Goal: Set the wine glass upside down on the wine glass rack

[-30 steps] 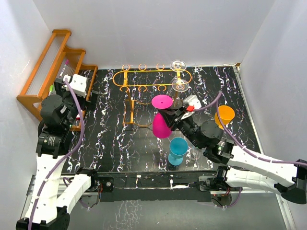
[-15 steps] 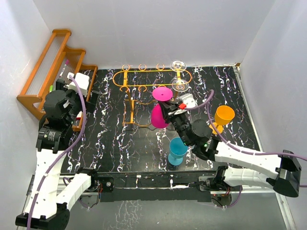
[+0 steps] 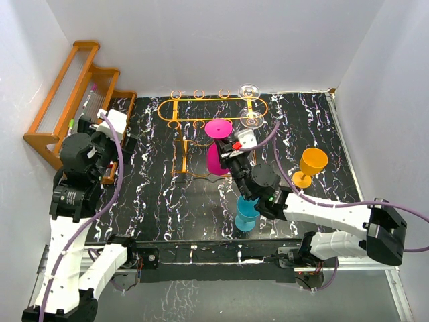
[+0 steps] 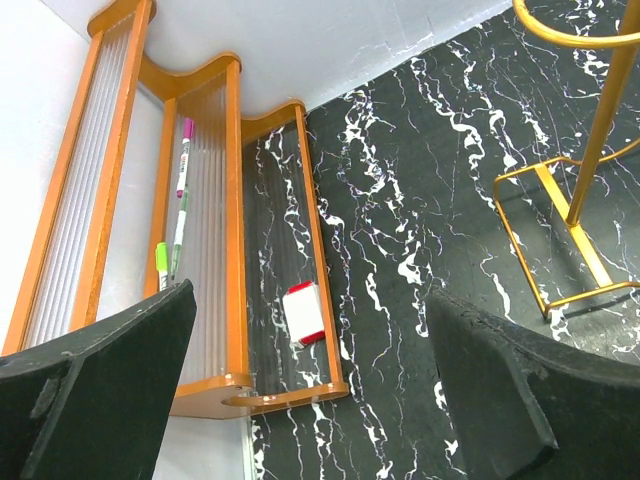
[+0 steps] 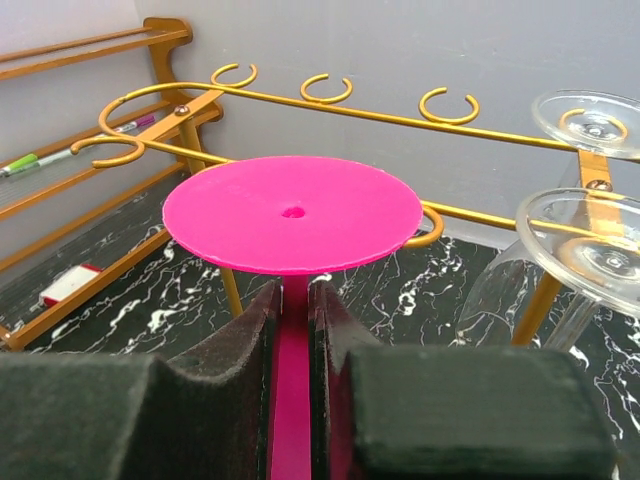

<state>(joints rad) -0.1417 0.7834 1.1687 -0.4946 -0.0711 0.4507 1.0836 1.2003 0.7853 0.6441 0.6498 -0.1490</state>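
We are looking at a robot test bench in a lab: plain white walls (image 3: 201, 40) box in a black marbled table (image 3: 154, 194). A cabled left arm (image 3: 67, 248) and right arm (image 3: 328, 215) are bolted at its edge, with a wire rack (image 3: 194, 120) and plastic goblets (image 3: 313, 162) as props.

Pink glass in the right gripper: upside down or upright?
Upside down. Pink glass: foot on top, bowl below, stem clamped in the right gripper.
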